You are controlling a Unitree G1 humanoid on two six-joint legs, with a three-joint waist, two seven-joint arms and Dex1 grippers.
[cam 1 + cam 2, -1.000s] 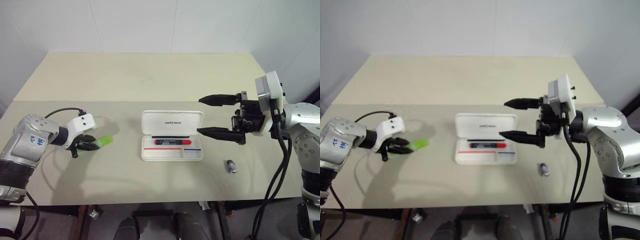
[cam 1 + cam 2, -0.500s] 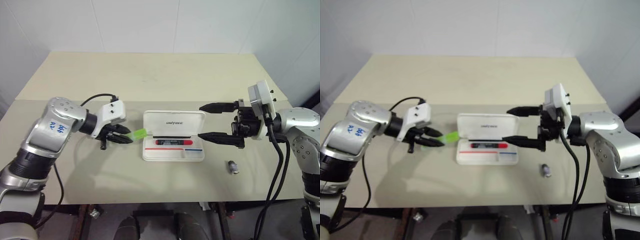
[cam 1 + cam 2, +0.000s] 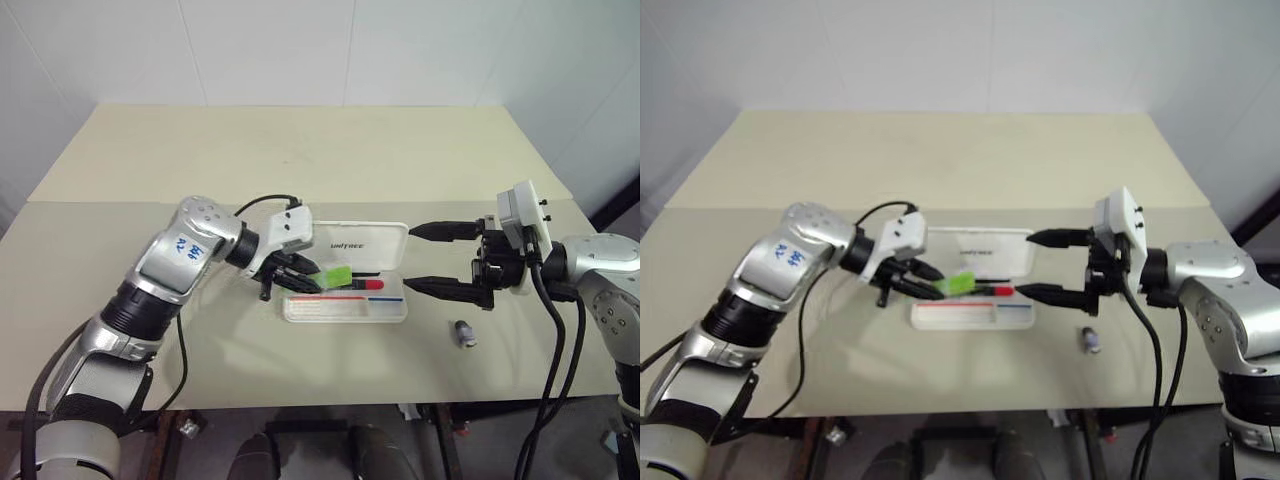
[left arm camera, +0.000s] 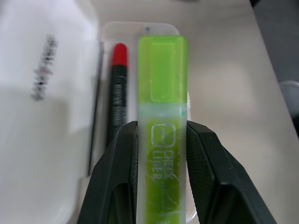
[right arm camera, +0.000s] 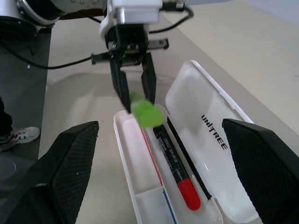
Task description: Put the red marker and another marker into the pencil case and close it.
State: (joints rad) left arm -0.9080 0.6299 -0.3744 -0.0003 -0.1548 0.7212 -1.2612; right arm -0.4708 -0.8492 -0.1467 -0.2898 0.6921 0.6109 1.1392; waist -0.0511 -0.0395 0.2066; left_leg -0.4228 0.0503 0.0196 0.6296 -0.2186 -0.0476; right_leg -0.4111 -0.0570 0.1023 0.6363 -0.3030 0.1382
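My left gripper point(image 3: 300, 280) is clamped on the lime-green marker point(image 3: 332, 276), fingers pinching its barrel about mid-length with the cap end projecting forward. Over the last second I have carried it in from the table's left side, at the nine o'clock of the pencil case point(image 3: 345, 312), and it now hangs above the left end of the open tray. The red marker point(image 3: 362, 285) already lies in the tray along the hinge side, red tip toward three o'clock. In the left wrist view the green marker runs nearly parallel to the red one, just beside it, over the free lane. My right gripper point(image 3: 422, 259) stands at the case's three o'clock, jaws spread wide and empty, having drifted slightly lower. A small grey stub point(image 3: 463, 332) sits at roughly four o'clock of the case, well apart. Assessment: the first marker is stowed, the second is positioned for release, and the lid stands open; lowering, release and closure remain.
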